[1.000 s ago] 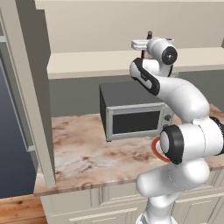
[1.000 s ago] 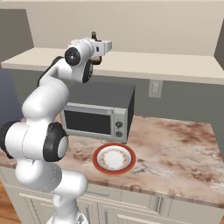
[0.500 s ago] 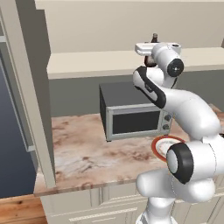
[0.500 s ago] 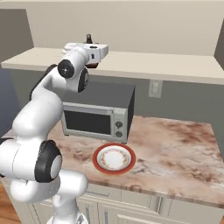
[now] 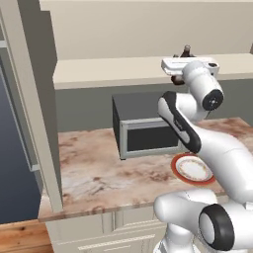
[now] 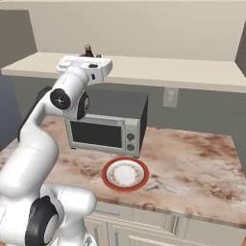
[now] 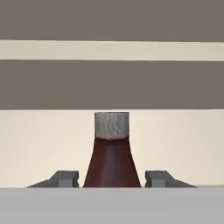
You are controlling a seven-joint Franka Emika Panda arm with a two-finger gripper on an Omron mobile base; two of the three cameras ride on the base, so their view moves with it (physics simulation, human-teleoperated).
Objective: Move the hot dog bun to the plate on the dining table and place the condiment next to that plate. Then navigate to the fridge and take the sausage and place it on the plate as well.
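Left base view | marbled counter (image 5: 99, 168) | microwave (image 5: 143, 126) | cream shelf (image 5: 108, 71)

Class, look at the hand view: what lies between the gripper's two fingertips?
The condiment stands between the fingertips: its dark brown neck rises there, with a narrow gap showing on each side, against the pale shelf.

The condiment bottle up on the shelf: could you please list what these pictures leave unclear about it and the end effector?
- Condiment bottle: its lower body and label are cut off at the bottom of the hand view.
- In the left base view the robot's hand hides the bottle's middle; the same holds in the right base view.
- End effector: the fingers flank the bottle with gaps, so contact cannot be told.
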